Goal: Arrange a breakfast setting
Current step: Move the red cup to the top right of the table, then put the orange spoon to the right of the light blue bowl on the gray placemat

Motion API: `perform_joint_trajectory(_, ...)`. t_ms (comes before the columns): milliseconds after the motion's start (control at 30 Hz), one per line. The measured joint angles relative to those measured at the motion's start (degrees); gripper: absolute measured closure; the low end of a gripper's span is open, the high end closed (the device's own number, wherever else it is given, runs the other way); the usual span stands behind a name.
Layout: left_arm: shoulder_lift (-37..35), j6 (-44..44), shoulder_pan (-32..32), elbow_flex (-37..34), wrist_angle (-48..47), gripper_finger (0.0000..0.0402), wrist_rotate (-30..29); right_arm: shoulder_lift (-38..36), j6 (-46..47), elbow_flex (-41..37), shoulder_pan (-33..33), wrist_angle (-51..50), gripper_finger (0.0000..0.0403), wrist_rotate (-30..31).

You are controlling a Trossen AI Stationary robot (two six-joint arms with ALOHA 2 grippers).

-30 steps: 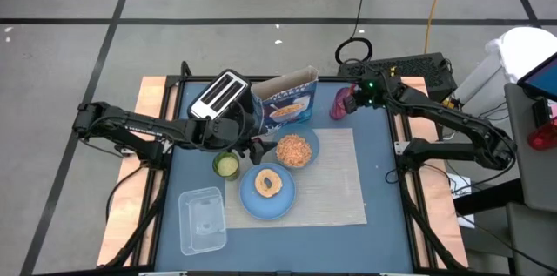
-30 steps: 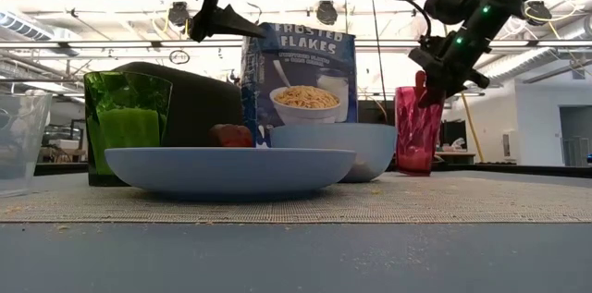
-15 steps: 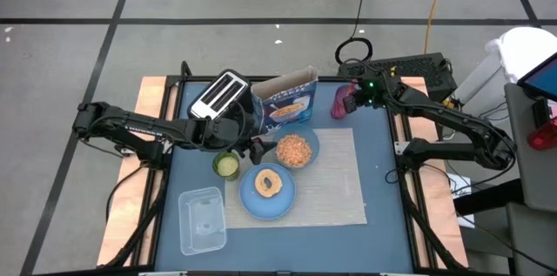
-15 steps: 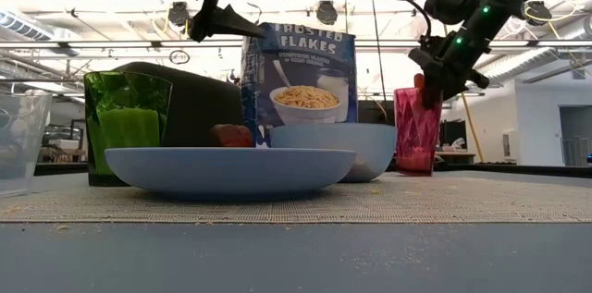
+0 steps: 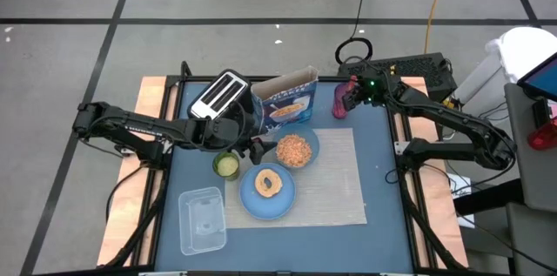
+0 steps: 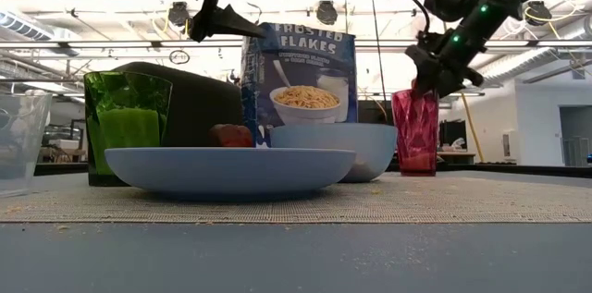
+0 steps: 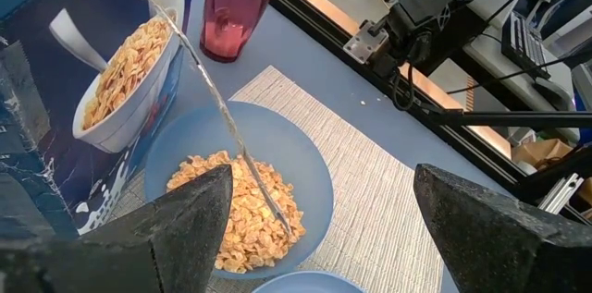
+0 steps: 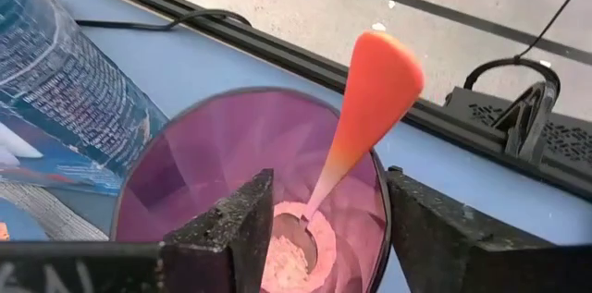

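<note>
Right gripper (image 8: pixel 319 228), jaws open, straddles the purple cup (image 5: pixel 341 102) at upper right of the high view; the orange-handled spoon (image 8: pixel 356 127) inside it could catch a finger and tip the cup; left gripper (image 7: pixel 319 205) hangs open over the blue bowl (image 7: pixel 250 182).

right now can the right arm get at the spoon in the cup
Probably yes. The right tool hangs open just above the cup, fingers either side of the spoon handle, which sticks up out of the rim. Nothing sits between them.

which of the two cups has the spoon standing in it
The purple cup by the table's far right edge, under the right end effector; the orange-handled spoon stands inside it. The green cup holds none.
</note>
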Motion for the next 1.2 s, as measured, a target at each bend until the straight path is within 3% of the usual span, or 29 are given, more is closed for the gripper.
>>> perform_joint_trajectory(467, 0.00, 0.00, 0.00, 0.00, -0.02, 0.0059, 0.00, -0.04, -1.65, 0.00, 0.00, 6.29, 0.0209, -0.04)
perform_joint_trajectory(1200, 0.00, -0.01, 0.01, 0.00, -0.02, 0.0059, 0.00, 0.94, -1.88, -0.02, -1.89, 8.12, 0.0209, -0.10)
